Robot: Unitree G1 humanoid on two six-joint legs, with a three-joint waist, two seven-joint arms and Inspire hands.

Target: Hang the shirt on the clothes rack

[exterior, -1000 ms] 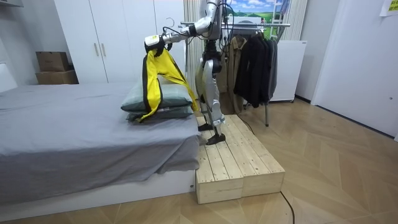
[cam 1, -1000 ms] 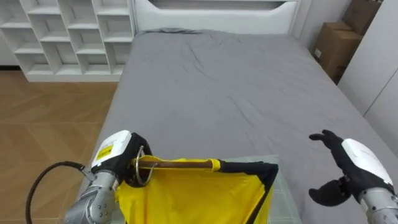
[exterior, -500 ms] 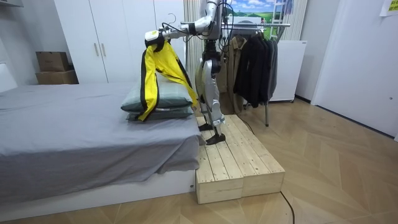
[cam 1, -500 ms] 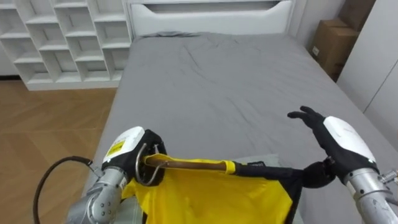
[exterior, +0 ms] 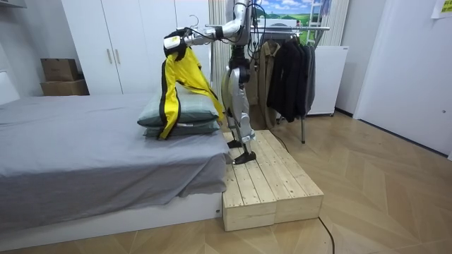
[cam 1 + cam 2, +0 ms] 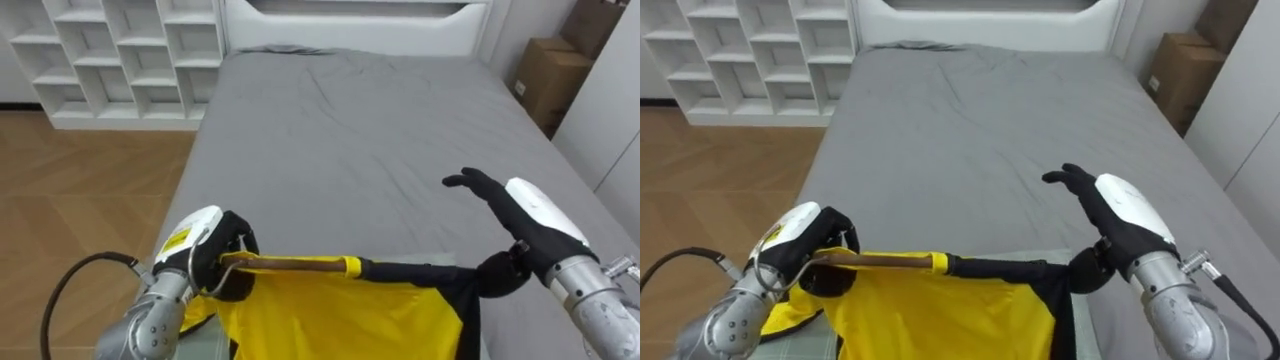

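Since a second before, the right robot hand point(image 6: 522, 226) had been raised from the lower right and brought inward, and the yellow garment point(image 6: 335, 312) had been lifted a little higher above the pillows point(image 5: 185, 113). The wooden hanger point(image 6: 290, 264) was clenched at its hook end by the left robot hand point(image 6: 205, 252). The right robot hand was held open, fingers spread, at the garment's black shoulder; contact there could not be confirmed.

A slip was judged the main risk. With the hanger gripped at one end only, it could be tipped and the far shoulder shed onto the bed point(image 6: 350, 130). The hem could also be dragged across the pillows when the load was swung toward the clothes rack point(image 5: 296, 28) behind the robot, which was stood on a wooden platform point(image 5: 272, 185).

The garment was seen draped over the hanger in the air over the bed's edge, bright yellow with black trim, hanging long and limp.
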